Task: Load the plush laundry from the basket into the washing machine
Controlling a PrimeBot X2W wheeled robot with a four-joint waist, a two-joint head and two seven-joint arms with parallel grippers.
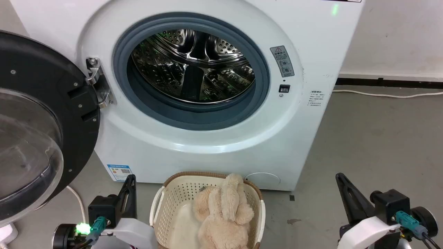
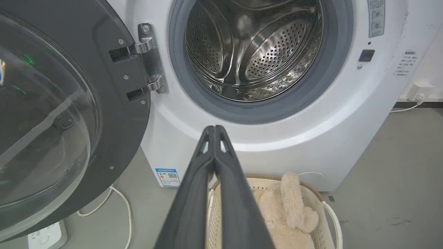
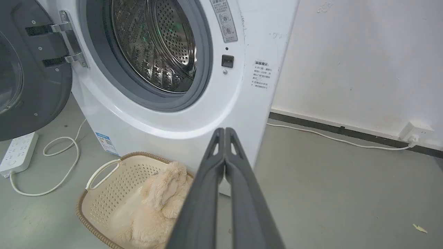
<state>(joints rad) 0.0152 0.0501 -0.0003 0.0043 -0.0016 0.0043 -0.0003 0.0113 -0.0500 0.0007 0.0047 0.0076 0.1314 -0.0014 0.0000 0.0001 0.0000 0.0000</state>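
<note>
The beige plush laundry (image 1: 225,214) lies in the cream basket (image 1: 176,193) on the floor, right in front of the white washing machine (image 1: 214,141). Its steel drum (image 1: 193,65) is bare and the black-framed glass door (image 1: 38,131) hangs swung out to the left. My left gripper (image 1: 130,178) stands shut, left of the basket, holding nothing. My right gripper (image 1: 340,176) is shut too, well right of the basket. In the wrist views the plush laundry (image 2: 287,214) (image 3: 155,204) lies below my shut left gripper (image 2: 214,128) and right gripper (image 3: 224,130).
A white power strip (image 3: 17,152) with a looped cable (image 3: 59,166) lies on the grey floor under the door. Another cable (image 1: 387,94) runs along the wall at the right to a socket (image 3: 415,133). Open floor (image 1: 373,145) stretches to the machine's right.
</note>
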